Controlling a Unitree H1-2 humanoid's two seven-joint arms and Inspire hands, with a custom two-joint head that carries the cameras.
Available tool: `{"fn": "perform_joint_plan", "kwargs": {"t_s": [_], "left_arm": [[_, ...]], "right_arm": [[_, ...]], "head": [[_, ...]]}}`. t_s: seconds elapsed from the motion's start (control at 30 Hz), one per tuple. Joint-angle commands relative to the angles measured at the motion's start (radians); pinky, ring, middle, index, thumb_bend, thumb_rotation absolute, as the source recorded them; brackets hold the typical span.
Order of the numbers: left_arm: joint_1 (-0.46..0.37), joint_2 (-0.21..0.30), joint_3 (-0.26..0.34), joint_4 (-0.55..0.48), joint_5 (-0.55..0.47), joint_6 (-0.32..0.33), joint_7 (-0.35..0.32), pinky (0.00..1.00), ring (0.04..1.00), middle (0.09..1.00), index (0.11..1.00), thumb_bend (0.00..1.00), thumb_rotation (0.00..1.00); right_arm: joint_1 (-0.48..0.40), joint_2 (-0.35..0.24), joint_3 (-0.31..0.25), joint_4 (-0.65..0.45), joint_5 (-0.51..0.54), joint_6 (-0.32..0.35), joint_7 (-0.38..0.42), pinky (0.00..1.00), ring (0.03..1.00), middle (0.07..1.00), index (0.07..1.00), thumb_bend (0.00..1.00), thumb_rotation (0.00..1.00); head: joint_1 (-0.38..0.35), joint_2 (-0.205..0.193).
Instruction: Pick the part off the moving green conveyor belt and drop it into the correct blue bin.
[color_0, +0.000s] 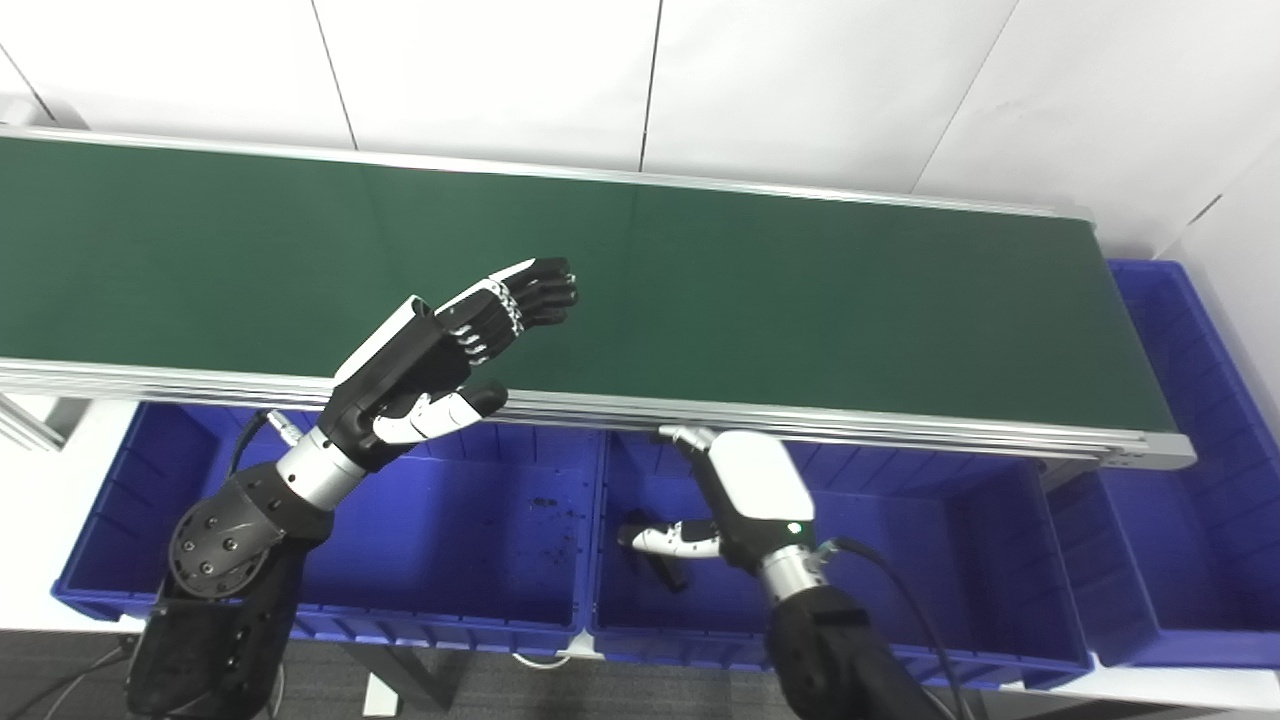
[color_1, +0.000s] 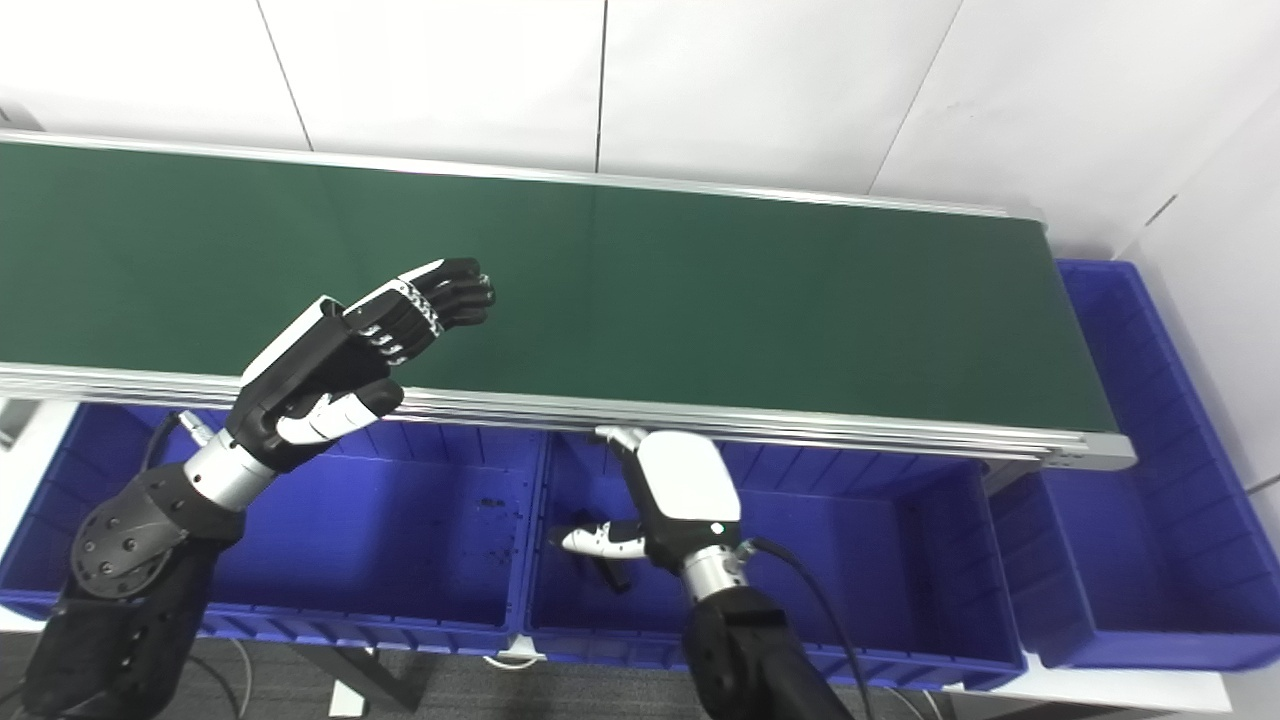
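A: While the left hand (color_0: 440, 350) hangs over the near rail of the green conveyor belt (color_0: 760, 290) at centre left, what grips it?
B: Nothing; its fingers are spread, palm empty.
A: And the right hand (color_0: 745, 490)?
B: Lower centre, inside the middle blue bin (color_0: 960, 560). Whether it's open, I cannot tell. A small dark part (color_0: 665, 568) lies on that bin's floor, just beneath its thumb.

paired head views down onto conveyor belt (color_0: 700, 290)
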Motion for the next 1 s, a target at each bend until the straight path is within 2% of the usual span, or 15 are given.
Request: {"fn": "perform_joint_plan", "kwargs": {"t_s": [0.0, 0.07, 0.17, 0.3, 0.43, 0.5, 0.53, 0.6, 0.67, 0.7, 0.73, 0.8, 0.83, 0.97], "left_arm": [[-0.023, -0.002, -0.001, -0.023, -0.006, -0.021, 0.006, 0.88, 0.897, 0.909, 0.903, 0.52, 0.57], [-0.026, -0.003, -0.002, -0.017, -0.01, -0.022, 0.003, 0.88, 0.895, 0.91, 0.904, 0.52, 0.56], [-0.028, -0.006, -0.004, -0.014, -0.009, -0.024, 0.004, 0.88, 0.89, 0.905, 0.901, 0.52, 0.56], [-0.03, -0.004, -0.005, -0.008, -0.009, -0.028, 0.001, 0.87, 0.889, 0.907, 0.904, 0.52, 0.56], [-0.026, -0.003, -0.005, -0.006, -0.014, -0.027, -0.002, 0.87, 0.889, 0.906, 0.904, 0.52, 0.56], [-0.023, -0.002, -0.005, -0.005, -0.016, -0.026, -0.003, 0.88, 0.892, 0.907, 0.905, 0.52, 0.56], [-0.02, -0.002, -0.004, -0.006, -0.014, -0.026, -0.002, 0.88, 0.892, 0.907, 0.905, 0.52, 0.56], [-0.014, -0.002, -0.002, -0.004, -0.005, -0.03, 0.003, 0.87, 0.888, 0.905, 0.904, 0.52, 0.56], [-0.01, -0.003, -0.002, 0.002, -0.003, -0.033, 0.004, 0.87, 0.885, 0.903, 0.901, 0.53, 0.56], [-0.007, -0.004, -0.003, 0.006, -0.001, -0.036, 0.005, 0.87, 0.885, 0.902, 0.899, 0.54, 0.56], [-0.006, -0.005, -0.004, 0.009, 0.002, -0.039, 0.005, 0.86, 0.886, 0.901, 0.898, 0.54, 0.57], [-0.002, -0.004, -0.006, 0.018, 0.011, -0.047, 0.007, 0.86, 0.886, 0.901, 0.898, 0.55, 0.57], [0.0, -0.004, -0.006, 0.022, 0.016, -0.053, 0.008, 0.86, 0.886, 0.902, 0.898, 0.54, 0.57], [0.013, 0.004, -0.011, 0.044, 0.055, -0.082, 0.012, 0.85, 0.89, 0.913, 0.902, 0.56, 0.61]], "right_arm": [[0.023, 0.004, -0.017, -0.091, -0.008, 0.017, 0.014, 0.61, 0.705, 0.764, 0.762, 0.62, 0.51], [0.057, 0.009, -0.036, -0.162, 0.001, 0.012, 0.025, 0.54, 0.64, 0.699, 0.732, 0.62, 0.49], [0.103, 0.018, -0.062, -0.25, 0.026, -0.017, 0.017, 0.49, 0.582, 0.641, 0.699, 0.62, 0.45], [0.143, 0.034, -0.086, -0.314, 0.067, -0.052, 0.007, 0.45, 0.519, 0.575, 0.653, 0.61, 0.39], [0.181, 0.04, -0.102, -0.371, 0.108, -0.123, -0.041, 0.43, 0.489, 0.548, 0.621, 0.6, 0.33], [0.206, 0.044, -0.11, -0.391, 0.149, -0.166, -0.059, 0.45, 0.513, 0.572, 0.633, 0.59, 0.3], [0.223, 0.045, -0.115, -0.4, 0.182, -0.191, -0.065, 0.54, 0.616, 0.66, 0.688, 0.59, 0.33], [0.245, 0.039, -0.122, -0.402, 0.25, -0.241, -0.063, 0.66, 0.744, 0.783, 0.783, 0.57, 0.43], [0.254, 0.034, -0.129, -0.388, 0.303, -0.282, -0.057, 0.73, 0.808, 0.852, 0.842, 0.57, 0.5], [0.257, 0.032, -0.133, -0.375, 0.325, -0.304, -0.057, 0.77, 0.856, 0.902, 0.888, 0.57, 0.58], [0.259, 0.031, -0.137, -0.363, 0.341, -0.323, -0.058, 0.79, 0.878, 0.924, 0.909, 0.57, 0.62], [0.261, 0.03, -0.145, -0.339, 0.361, -0.358, -0.061, 0.8, 0.889, 0.935, 0.92, 0.56, 0.65], [0.261, 0.03, -0.149, -0.328, 0.368, -0.374, -0.062, 0.82, 0.907, 0.949, 0.935, 0.56, 0.73], [0.249, 0.04, -0.159, -0.292, 0.413, -0.415, -0.05, 0.86, 0.932, 0.967, 0.952, 0.55, 0.89]], "head": [[-0.001, 0.003], [-0.001, 0.003], [-0.003, 0.005], [-0.002, 0.004], [-0.002, 0.002], [-0.002, 0.003], [-0.002, 0.002], [0.0, 0.001], [0.001, -0.001], [0.003, -0.001], [0.004, 0.0], [0.001, -0.001], [0.001, -0.001], [0.007, -0.003]]}}
